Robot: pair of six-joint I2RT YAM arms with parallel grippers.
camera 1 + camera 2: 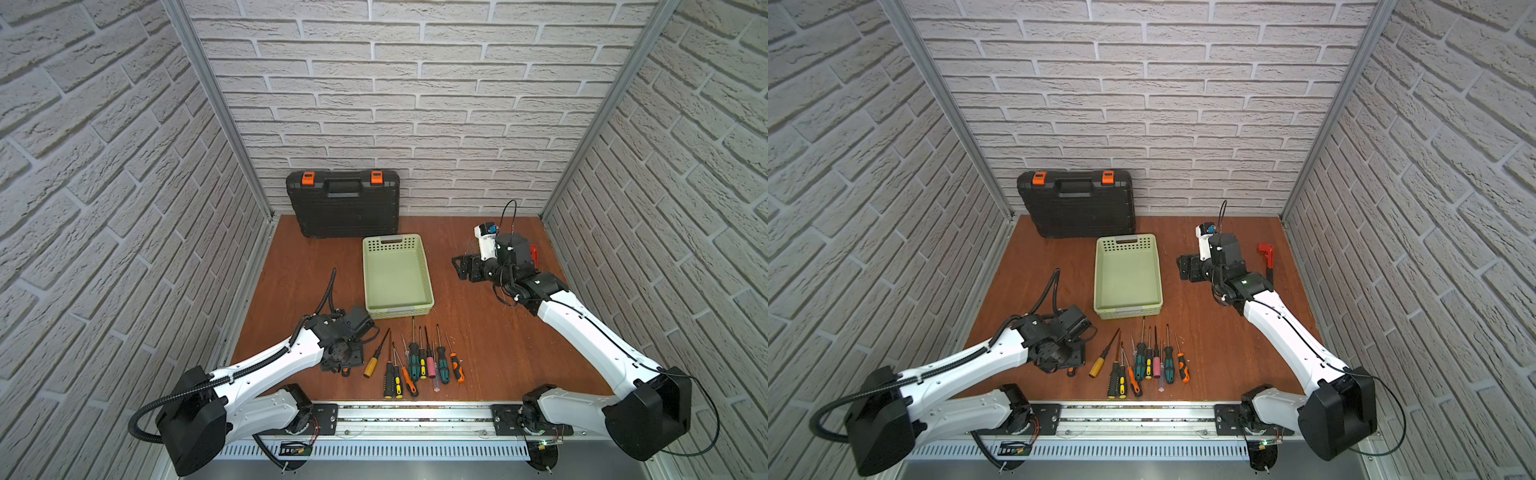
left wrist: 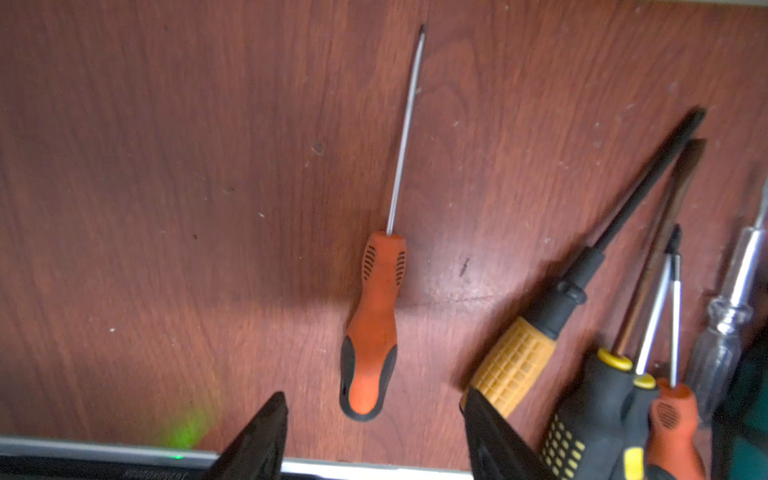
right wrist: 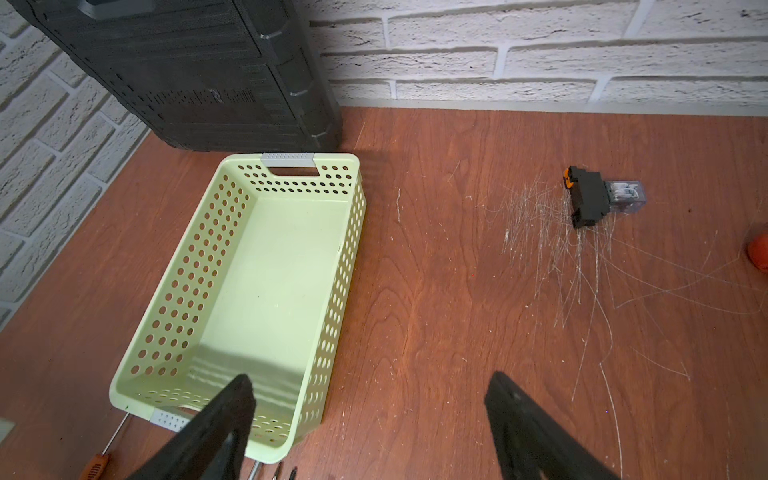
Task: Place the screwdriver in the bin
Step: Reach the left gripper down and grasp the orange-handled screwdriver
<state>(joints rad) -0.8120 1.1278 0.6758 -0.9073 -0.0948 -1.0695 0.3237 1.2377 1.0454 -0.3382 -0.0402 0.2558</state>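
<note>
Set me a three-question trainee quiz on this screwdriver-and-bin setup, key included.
1. True or false: the bin holds a screwdriver.
2. What lies between the left hand's open fingers? A a hammer; B an orange-and-black screwdriver; C a roll of tape.
3. Fill in: the black tool case has two ___ latches.
Key: 1 false; 2 B; 3 orange.
</note>
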